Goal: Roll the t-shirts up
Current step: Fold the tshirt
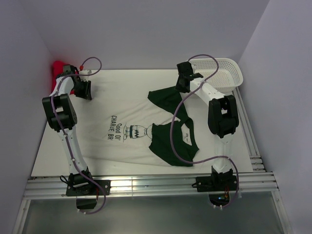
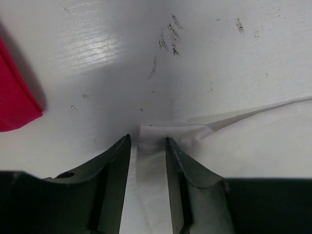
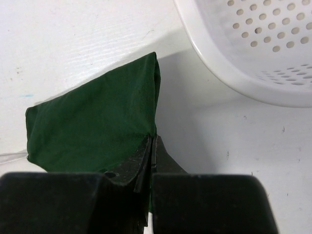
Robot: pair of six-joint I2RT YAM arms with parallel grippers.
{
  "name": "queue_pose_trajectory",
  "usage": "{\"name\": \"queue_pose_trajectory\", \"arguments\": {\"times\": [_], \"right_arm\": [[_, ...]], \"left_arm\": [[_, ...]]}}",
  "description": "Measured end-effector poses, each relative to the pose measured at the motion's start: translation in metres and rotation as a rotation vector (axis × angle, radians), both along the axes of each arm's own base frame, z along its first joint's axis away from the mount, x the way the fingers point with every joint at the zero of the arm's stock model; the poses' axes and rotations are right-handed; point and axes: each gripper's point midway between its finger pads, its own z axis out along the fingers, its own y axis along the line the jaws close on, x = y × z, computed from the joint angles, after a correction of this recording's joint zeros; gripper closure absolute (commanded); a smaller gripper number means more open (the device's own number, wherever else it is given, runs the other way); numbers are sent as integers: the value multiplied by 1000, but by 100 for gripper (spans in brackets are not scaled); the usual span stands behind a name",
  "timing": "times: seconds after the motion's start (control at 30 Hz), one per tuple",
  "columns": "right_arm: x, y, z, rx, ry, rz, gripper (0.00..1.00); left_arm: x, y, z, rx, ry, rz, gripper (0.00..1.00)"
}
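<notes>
The white t-shirt [image 1: 127, 113] lies spread flat on the table, its dark graphic and lettering [image 1: 122, 130] facing up. My left gripper [image 1: 84, 92] is at its far left corner. In the left wrist view the gripper [image 2: 147, 139] is open, and the fingers straddle that white corner [image 2: 161, 134]. The dark green sleeves and collar of the white shirt lie at its right end. My right gripper [image 1: 181, 87] is shut on the far sleeve, stretched toward the back. In the right wrist view the gripper [image 3: 152, 137] pinches the green cloth [image 3: 97, 122] at its edge.
A bright red cloth bundle [image 1: 59, 66] sits in the far left corner, and it also shows in the left wrist view [image 2: 14, 102]. A white perforated basket [image 1: 225, 73] stands at the back right, close to my right gripper [image 3: 229, 73]. Walls close in on three sides.
</notes>
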Motion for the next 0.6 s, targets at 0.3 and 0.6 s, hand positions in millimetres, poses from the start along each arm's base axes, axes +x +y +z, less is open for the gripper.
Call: {"name": "queue_pose_trajectory", "arguments": {"times": [0.3, 0.6], "right_arm": [[-1, -1, -1, -12, -1, -5, 100], [-13, -11, -6, -46, 15, -27, 100]], "left_arm": [[7, -11, 8, -27, -22, -2, 100], [15, -14, 21, -64, -58, 48, 100]]}}
